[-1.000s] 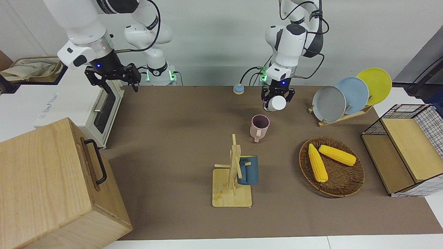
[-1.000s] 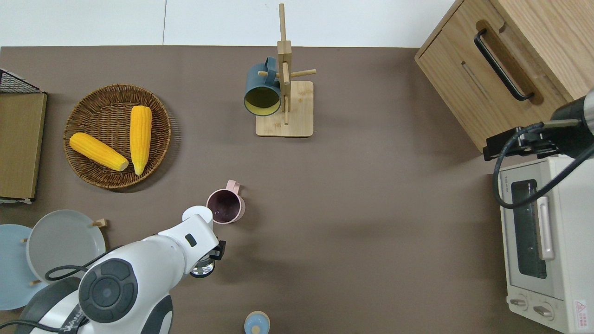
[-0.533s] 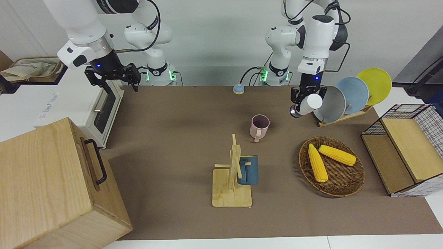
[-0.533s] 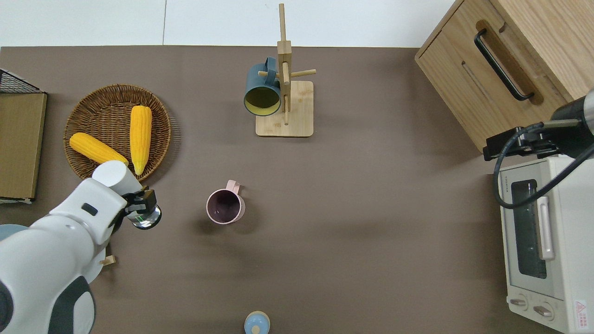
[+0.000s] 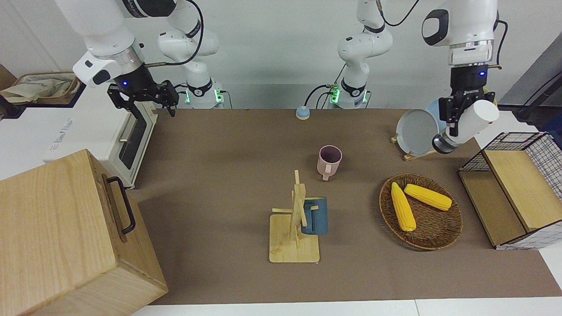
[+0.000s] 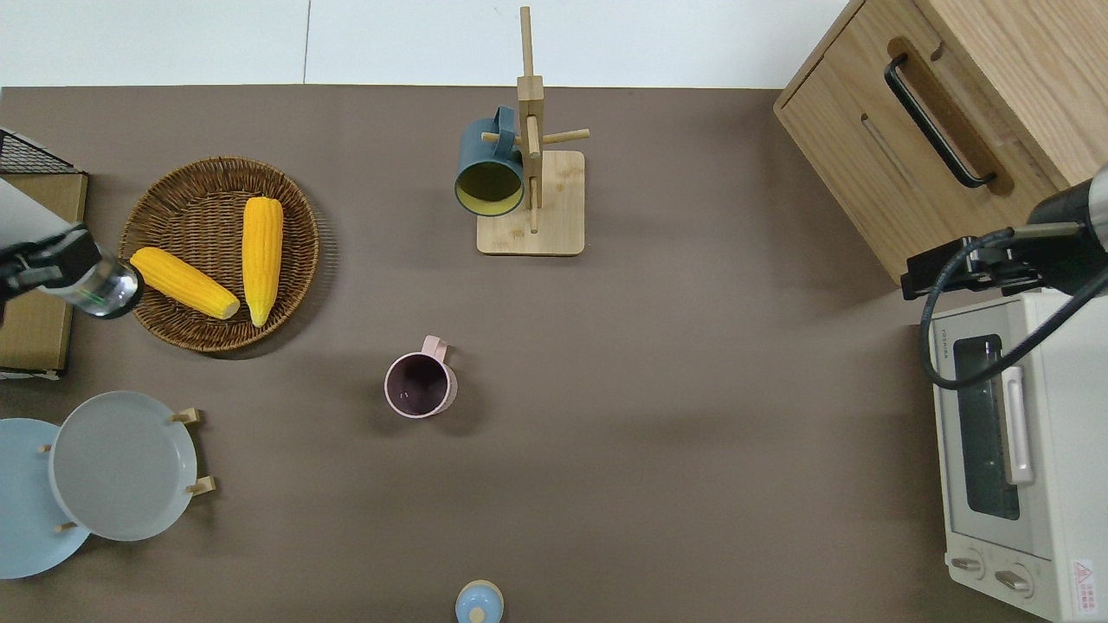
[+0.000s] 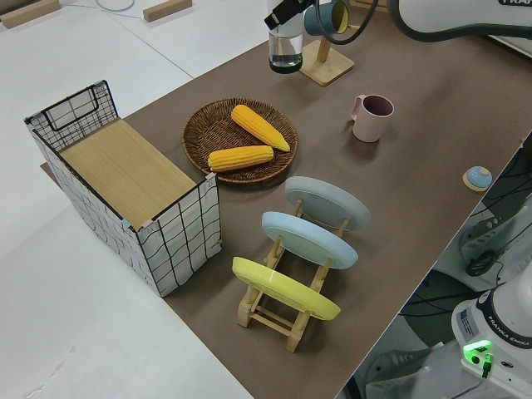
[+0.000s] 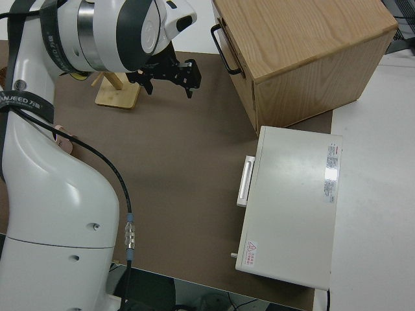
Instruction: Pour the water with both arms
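The toaster oven point(image 6: 1004, 450) carries a small brand word too fine to read. The pink mug point(image 6: 420, 385) stands mid-table. The left gripper point(image 5: 456, 115), clamped on a white-capped clear bottle point(image 5: 463, 127), has swung from beside the mug to over the wicker basket's point(image 6: 164, 186) edge. The right gripper point(image 5: 142, 97), fingers apart, is parked.

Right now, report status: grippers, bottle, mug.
Left gripper shut on the bottle, tilted, over the basket rim. Right gripper open, parked. Pink mug upright, unobstructed.
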Available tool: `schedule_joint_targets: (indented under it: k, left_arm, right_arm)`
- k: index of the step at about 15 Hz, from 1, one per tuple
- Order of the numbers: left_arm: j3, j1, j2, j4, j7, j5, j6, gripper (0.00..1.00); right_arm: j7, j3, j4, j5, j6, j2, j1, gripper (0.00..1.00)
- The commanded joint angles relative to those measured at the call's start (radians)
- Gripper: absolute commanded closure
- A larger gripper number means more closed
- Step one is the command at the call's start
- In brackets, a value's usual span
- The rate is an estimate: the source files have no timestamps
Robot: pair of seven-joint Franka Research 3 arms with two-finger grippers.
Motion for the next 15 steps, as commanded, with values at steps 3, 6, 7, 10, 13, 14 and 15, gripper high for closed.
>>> schedule_joint_targets:
  k: [3, 6, 7, 10, 13, 14, 15]
  left_arm:
    - [0.113, 0.007, 0.194, 0.290, 0.149, 0.012, -0.043, 1.00]
    - [0.130, 0.042, 0.252, 0.333, 0.197, -0.012, -0.045, 1.00]
    - [0.130, 0.071, 0.272, 0.355, 0.273, -0.072, -0.045, 1.00]
    - [0.135, 0.120, 0.308, 0.381, 0.436, -0.219, -0.045, 1.00]
    - [0.135, 0.173, 0.329, 0.381, 0.557, -0.296, -0.039, 1.00]
    - [0.135, 0.189, 0.341, 0.381, 0.624, -0.357, -0.036, 1.00]
    - [0.135, 0.203, 0.351, 0.381, 0.669, -0.394, -0.036, 1.00]
  right_arm:
    - [-0.012, 0.004, -0.022, 0.009, 0.002, -0.020, -0.006, 0.011]
    - [-0.012, 0.004, -0.022, 0.009, 0.002, -0.020, -0.006, 0.011]
    - [-0.012, 0.004, -0.022, 0.009, 0.001, -0.020, -0.008, 0.011]
    - [-0.012, 0.003, -0.022, 0.009, 0.002, -0.020, -0.008, 0.011]
    - [-0.012, 0.004, -0.022, 0.009, 0.001, -0.020, -0.008, 0.011]
    - [-0.012, 0.003, -0.022, 0.009, 0.002, -0.020, -0.008, 0.011]
    - [-0.012, 0.004, -0.022, 0.007, 0.001, -0.020, -0.008, 0.011]
